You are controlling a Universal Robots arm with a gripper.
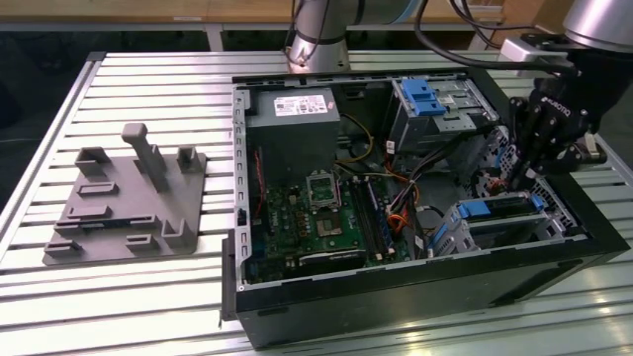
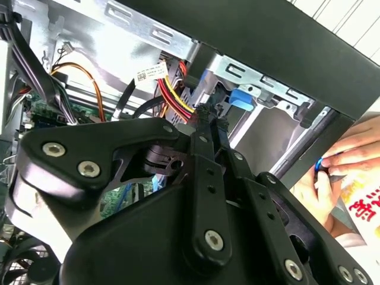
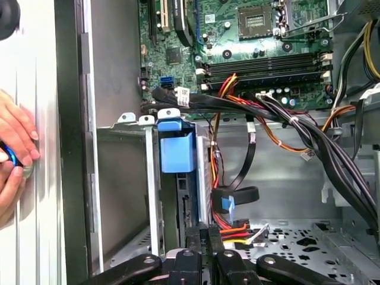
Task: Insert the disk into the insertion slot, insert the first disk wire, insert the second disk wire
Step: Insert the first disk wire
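One gripper (image 1: pixel 521 176), its fingers drawn together, reached into the black computer case (image 1: pixel 396 297) near its four o'clock corner in the exterior view. The disk (image 1: pixel 494 207) sat in the insertion slot (image 1: pixel 514 231), at seven o'clock from the tips. Red-and-yellow wires (image 3: pixel 228 228) lay just beside them.

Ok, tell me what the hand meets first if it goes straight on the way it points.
Probably the red and yellow wires, which lie just ahead of the hand in the second wrist view. Depth is unclear, so it may already touch them.
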